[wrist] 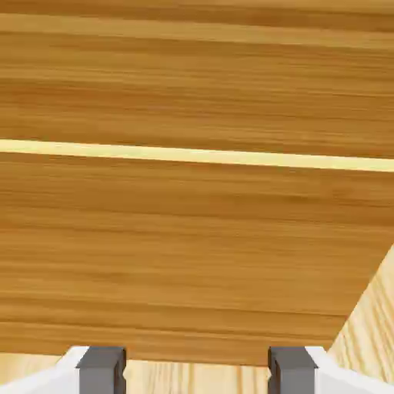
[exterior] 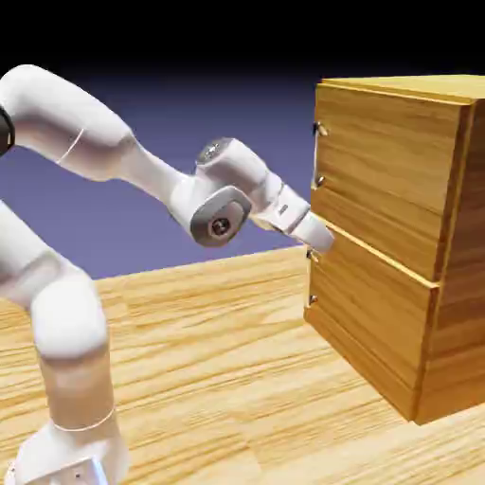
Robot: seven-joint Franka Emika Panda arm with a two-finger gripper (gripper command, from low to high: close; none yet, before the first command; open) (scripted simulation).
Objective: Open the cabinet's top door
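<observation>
My hand (wrist: 198, 371) is open: its two grey fingertips (wrist: 101, 371) stand well apart at the bottom edge of the hand view, one left of the middle and one right of it. The gap between them holds no object; pale worktop (wrist: 185, 377) and the lower border of the wood show through it.

In the exterior view, my white arm (exterior: 71, 118) enters at the left side of the frame. Its wrist section (exterior: 220, 223) is located near the center, and the end of the arm slopes down toward the right, to the front of the cabinet (exterior: 455, 265). I cannot tell from this view whether my hand touches the front.

The cabinet occupies the right side of the frame. The top door (exterior: 379, 170) is its upper front panel, in the upper right of the frame, and sits closed. The top door's handle (exterior: 315, 156) is mounted upright along the panel's left edge, above the end of my arm. The lower panel (exterior: 365, 327) is located beneath a pale seam (exterior: 379, 254); its handle (exterior: 310, 279) is mounted at its left edge, just below the end of my arm.

In the hand view, wood grain fills most of the frame. The pale seam crosses from left to right above the middle. Light worktop is visible at the lower right.
</observation>
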